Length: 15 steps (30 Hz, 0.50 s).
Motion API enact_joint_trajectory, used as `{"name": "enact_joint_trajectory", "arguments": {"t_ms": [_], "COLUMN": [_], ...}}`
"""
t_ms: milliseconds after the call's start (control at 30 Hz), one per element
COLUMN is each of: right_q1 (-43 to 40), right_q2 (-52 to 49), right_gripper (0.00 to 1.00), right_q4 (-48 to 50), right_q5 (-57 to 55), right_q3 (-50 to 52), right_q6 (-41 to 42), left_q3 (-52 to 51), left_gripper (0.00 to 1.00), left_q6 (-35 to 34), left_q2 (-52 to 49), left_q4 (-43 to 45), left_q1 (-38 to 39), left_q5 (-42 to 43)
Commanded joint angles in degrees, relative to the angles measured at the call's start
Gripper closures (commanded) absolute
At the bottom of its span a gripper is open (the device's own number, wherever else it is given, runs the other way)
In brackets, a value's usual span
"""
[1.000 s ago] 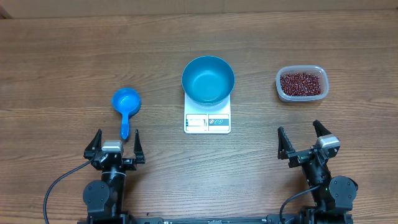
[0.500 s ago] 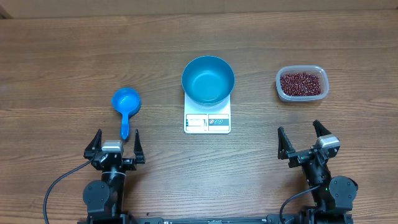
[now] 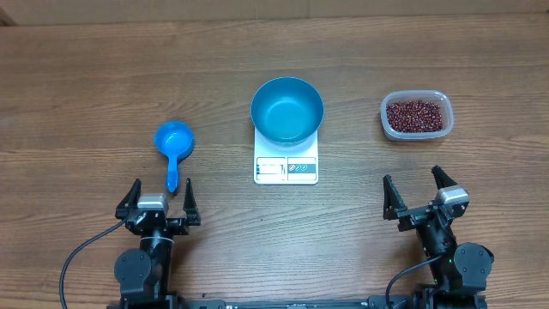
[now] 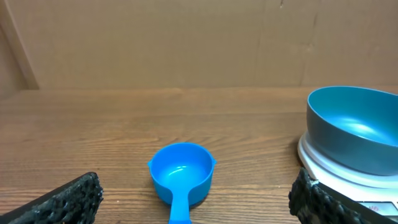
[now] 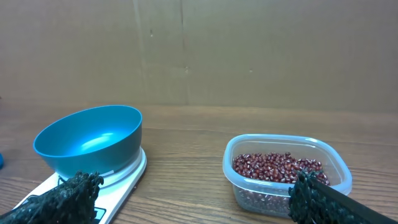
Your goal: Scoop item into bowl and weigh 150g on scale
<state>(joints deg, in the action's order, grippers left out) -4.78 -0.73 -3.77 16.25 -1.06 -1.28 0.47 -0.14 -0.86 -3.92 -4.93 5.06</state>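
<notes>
The bright blue bowl [image 3: 287, 109] stands empty on the white scale [image 3: 286, 166] at the table's middle, also seen as the bowl [image 4: 357, 127] and bowl [image 5: 90, 140] on the scale [image 5: 118, 180]. Dark red-brown beans [image 3: 416, 115] fill a clear tub [image 3: 415, 131] at the right; the beans [image 5: 277, 167] lie just ahead of my right gripper. A small blue scoop [image 3: 173, 146] lies left of the scale, handle toward my left gripper [image 3: 159, 199]; the scoop [image 4: 181, 174] sits just ahead of its spread fingers. My right gripper [image 3: 422, 194] is open and empty, as is the left.
The wooden table [image 3: 86, 77] stretches bare around the objects. A brown cardboard wall [image 4: 186, 43] rises behind the table's far edge. Black cables [image 3: 77, 262] run from both arm bases at the near edge.
</notes>
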Motion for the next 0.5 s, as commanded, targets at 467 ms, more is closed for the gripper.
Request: {"name": "enact_joint_trajectory", "arguments": {"t_ms": [467], "right_q1": [0.3], "right_q2": [0.5], "right_gripper": [0.0], "right_q4": [0.4], "right_q5": [-0.1], "right_q3": [0.6], "right_q6": [-0.5], "left_q3": [4.7], "left_gripper": [0.0], "left_q6": [-3.2], "left_q2": [0.5], "left_q4": [-5.9], "left_q1": [-0.3], "left_q5": [3.5]}}
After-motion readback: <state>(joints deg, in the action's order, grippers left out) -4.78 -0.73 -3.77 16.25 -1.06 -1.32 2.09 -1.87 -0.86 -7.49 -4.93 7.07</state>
